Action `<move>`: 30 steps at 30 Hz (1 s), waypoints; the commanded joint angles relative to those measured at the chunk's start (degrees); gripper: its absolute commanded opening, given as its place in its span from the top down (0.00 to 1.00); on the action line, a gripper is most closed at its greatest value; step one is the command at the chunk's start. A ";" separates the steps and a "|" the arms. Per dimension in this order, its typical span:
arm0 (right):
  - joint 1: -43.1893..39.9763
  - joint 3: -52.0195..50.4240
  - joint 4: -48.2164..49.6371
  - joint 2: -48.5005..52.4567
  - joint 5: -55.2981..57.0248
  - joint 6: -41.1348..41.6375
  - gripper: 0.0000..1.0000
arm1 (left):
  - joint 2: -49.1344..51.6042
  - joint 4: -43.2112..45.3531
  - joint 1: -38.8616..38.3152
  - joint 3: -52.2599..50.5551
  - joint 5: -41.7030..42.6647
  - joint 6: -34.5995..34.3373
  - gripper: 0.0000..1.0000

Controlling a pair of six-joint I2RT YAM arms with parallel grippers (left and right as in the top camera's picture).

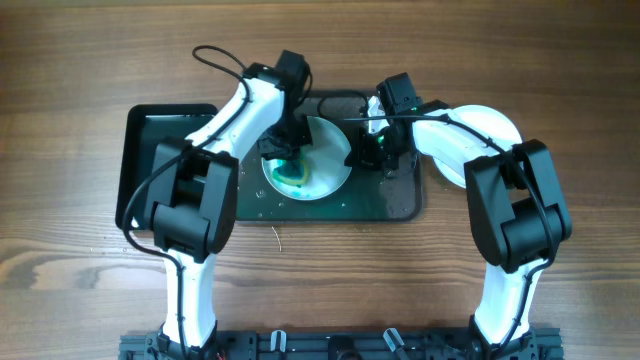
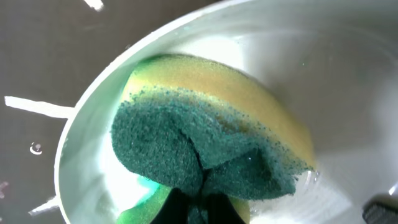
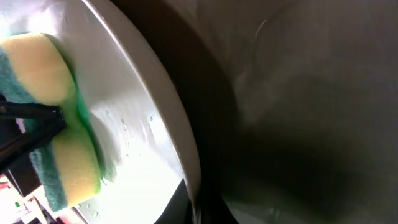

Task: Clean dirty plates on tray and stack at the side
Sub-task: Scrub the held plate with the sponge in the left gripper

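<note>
A white plate [image 1: 330,150] with teal-green smears lies on the dark grey-green tray [image 1: 400,205]. My left gripper [image 1: 285,148] is shut on the green-yellow sponge [image 2: 205,137] and presses it onto the plate's left part [image 2: 348,74]. Its fingers [image 2: 198,208] pinch the sponge's dark green side. My right gripper [image 1: 368,150] is shut on the plate's right rim [image 3: 143,81], with its fingers [image 3: 199,208] either side of the edge. The sponge also shows in the right wrist view [image 3: 43,68]. Another white plate [image 1: 492,118] lies on the table at the right, partly under my right arm. No pale blue plate is in view.
A smaller glossy black tray [image 1: 150,130] sits just left of the big tray, partly under my left arm. Water drops speckle the big tray's floor [image 1: 260,205]. Bare wooden table surrounds both trays.
</note>
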 commanded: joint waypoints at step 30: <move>0.52 -1.95 -0.85 1.14 1.68 -1.64 0.95 | 3.58 1.79 -1.90 -0.17 17.14 16.46 0.96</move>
